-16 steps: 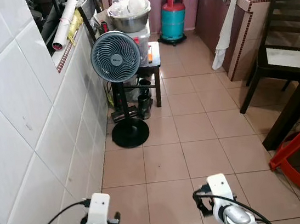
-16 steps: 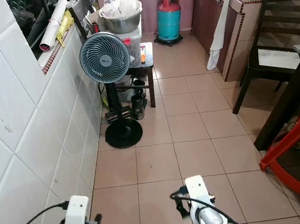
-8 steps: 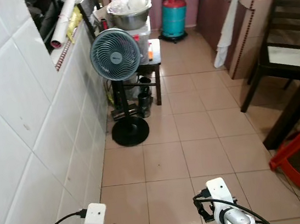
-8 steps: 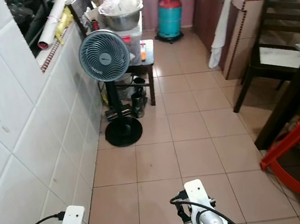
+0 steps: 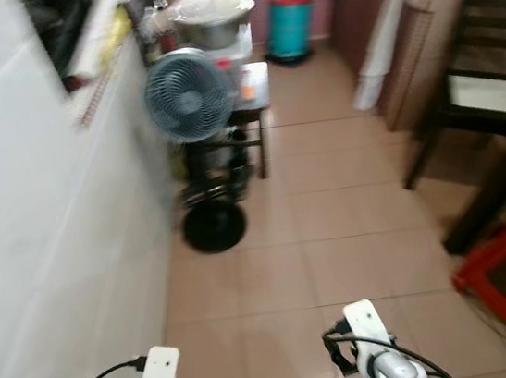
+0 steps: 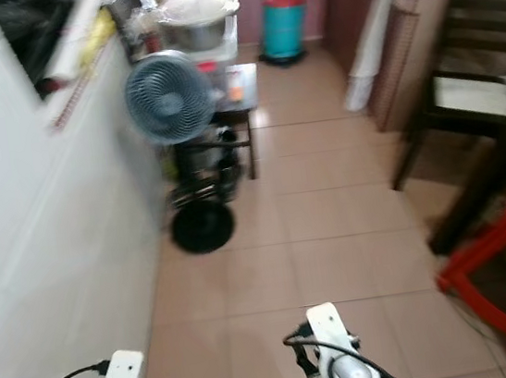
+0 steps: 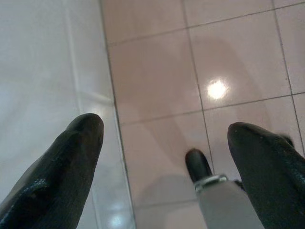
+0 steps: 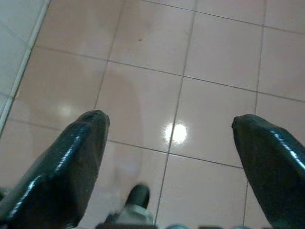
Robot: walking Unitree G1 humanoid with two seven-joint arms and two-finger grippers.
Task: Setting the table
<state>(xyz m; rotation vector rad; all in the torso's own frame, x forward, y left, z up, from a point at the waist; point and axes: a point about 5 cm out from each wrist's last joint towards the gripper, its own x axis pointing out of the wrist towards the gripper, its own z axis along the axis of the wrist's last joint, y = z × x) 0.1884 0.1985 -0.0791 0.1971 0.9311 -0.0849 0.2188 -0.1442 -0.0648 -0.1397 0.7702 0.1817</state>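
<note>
The head views have gone blurred and shifted, a camera move and not a move of things: the standing fan (image 5: pixel 189 95) now sits a little more to the left, and the steel basin (image 5: pixel 211 28) higher.

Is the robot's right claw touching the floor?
Apart. The right wrist view shows the right gripper with its open black fingers hanging over the tiled floor, which lies well below them with nothing held between.
</note>
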